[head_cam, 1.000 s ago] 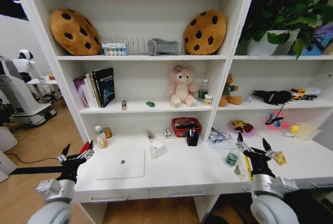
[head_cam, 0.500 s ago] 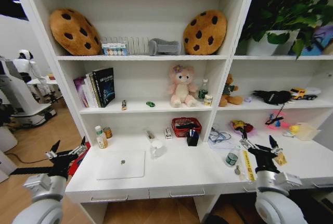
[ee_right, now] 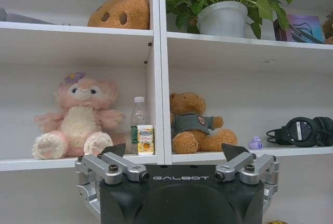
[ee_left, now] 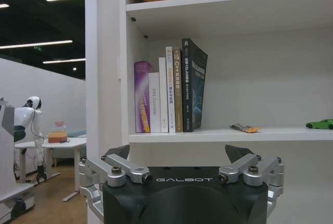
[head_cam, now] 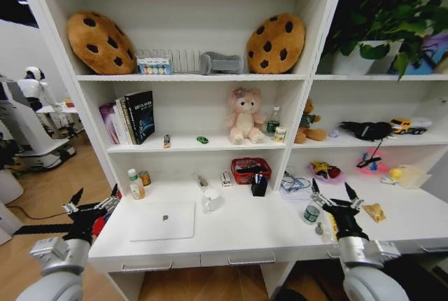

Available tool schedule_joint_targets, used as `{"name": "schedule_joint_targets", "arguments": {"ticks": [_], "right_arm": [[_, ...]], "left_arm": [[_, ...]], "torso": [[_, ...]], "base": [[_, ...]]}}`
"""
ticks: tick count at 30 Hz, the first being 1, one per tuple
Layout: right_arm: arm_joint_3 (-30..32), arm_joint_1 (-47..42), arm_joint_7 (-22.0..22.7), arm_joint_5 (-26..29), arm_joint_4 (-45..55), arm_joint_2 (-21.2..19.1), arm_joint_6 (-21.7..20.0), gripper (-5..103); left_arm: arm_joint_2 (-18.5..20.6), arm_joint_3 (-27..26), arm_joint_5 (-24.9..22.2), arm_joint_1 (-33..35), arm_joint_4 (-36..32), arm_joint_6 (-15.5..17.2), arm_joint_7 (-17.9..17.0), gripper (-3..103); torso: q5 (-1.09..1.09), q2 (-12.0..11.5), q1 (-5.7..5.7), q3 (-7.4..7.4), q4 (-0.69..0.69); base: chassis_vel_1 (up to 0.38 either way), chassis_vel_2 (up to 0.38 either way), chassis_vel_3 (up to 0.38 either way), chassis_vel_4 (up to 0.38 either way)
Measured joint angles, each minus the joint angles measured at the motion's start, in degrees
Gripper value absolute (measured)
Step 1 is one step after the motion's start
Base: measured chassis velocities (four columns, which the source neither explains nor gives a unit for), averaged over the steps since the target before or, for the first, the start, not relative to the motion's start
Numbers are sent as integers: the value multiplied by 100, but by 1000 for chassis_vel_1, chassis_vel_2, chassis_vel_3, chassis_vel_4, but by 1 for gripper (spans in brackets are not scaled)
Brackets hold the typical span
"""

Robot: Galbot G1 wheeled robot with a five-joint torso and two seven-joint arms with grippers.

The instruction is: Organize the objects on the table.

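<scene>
The right tool (head_cam: 329, 190) hangs over the right part of the bench (head_cam: 238, 234) with its fingers spread wide and empty, and the can (head_cam: 311, 213) with the green label stands just beside it, a little toward the robot's left and lower, touching nothing. That makes the right arm much the nearer one to the can, and also to the yellow packet (head_cam: 374, 211), which lies flat on the bench on the tool's other side. The left tool (head_cam: 92, 199) hovers off the bench's left end, likewise wide and empty; its nearest thing is the laptop (head_cam: 163, 220), closed and flat, long side running along the bench edge, with the white mug (head_cam: 211, 199) upright just past its far right corner. As for containers, a red basket (head_cam: 250, 169) stands at the back of the bench with some dark things in it that I cannot make out, and a small black cup (head_cam: 259, 186) just in front of it seems to hold pens.
</scene>
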Motion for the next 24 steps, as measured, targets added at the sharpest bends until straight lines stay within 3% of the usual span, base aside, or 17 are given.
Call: {"name": "schedule_joint_targets", "arguments": {"ticks": [7, 24], "right_arm": [[-13, 52, 279, 3, -92, 73, 70, 100], [-109, 150, 424, -40, -144, 133, 134, 100]], "left_arm": [[42, 66, -80, -51, 17, -122, 44, 100], [14, 64, -109, -65, 82, -175, 22, 100]], "torso": [[1, 0, 0, 0, -2], [0, -1, 2, 1, 0]], "base": [[0, 0, 0, 0], [24, -16, -25, 21]]}}
